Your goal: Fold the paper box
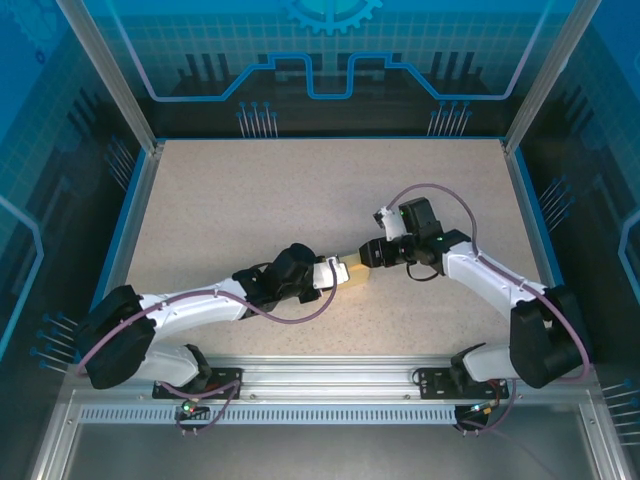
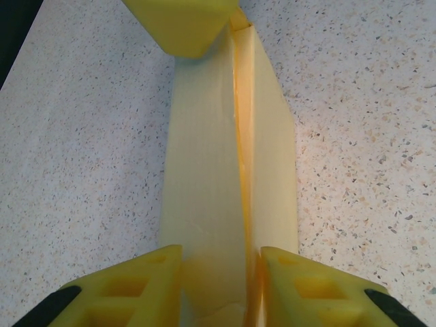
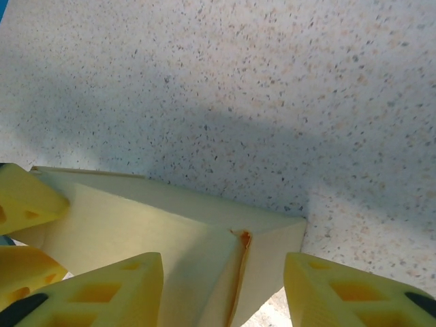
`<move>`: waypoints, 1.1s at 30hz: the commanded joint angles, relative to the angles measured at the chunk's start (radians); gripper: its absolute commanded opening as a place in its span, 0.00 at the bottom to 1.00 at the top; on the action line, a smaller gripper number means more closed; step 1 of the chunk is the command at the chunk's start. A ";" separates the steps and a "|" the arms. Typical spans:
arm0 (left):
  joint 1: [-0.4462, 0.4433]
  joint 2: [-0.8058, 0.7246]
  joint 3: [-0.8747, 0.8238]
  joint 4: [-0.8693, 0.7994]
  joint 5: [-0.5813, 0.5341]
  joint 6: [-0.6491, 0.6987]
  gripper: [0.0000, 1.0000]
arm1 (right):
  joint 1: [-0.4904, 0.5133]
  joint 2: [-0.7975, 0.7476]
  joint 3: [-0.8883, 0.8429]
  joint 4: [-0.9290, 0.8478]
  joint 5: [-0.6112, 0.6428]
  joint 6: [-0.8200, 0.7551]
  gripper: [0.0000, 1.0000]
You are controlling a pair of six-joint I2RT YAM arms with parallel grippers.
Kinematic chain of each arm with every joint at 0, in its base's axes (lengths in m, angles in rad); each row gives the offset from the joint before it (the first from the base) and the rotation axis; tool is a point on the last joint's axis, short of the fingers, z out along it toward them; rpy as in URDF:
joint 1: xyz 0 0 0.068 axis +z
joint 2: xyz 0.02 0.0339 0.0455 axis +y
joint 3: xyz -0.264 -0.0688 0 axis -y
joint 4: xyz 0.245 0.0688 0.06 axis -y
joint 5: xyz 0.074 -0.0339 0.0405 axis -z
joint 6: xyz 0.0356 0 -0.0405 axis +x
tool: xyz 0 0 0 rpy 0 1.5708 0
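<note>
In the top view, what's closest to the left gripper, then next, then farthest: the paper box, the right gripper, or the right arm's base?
1. The paper box, held in the left gripper.
2. The right gripper, just beyond the box's other end.
3. The right arm's base, far off at the bottom right.

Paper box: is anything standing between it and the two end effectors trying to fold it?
Nothing visible does. The left end effector pinches one end of the paper box between its fingers. The right end effector straddles the other end, jaws open, one finger at the card, the other apart.
</note>
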 commanded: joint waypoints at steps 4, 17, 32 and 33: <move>-0.003 -0.001 -0.024 -0.029 0.023 -0.025 0.34 | -0.042 0.003 -0.101 0.064 -0.052 0.027 0.38; -0.003 -0.091 -0.003 -0.015 0.070 -0.201 0.64 | -0.028 -0.018 -0.250 0.212 -0.006 0.111 0.32; 0.221 -0.276 -0.091 -0.125 0.187 -1.124 0.81 | 0.013 -0.024 -0.237 0.212 0.055 0.119 0.35; 0.231 -0.259 -0.091 -0.116 0.207 -1.144 0.81 | 0.016 -0.026 -0.234 0.208 0.059 0.118 0.35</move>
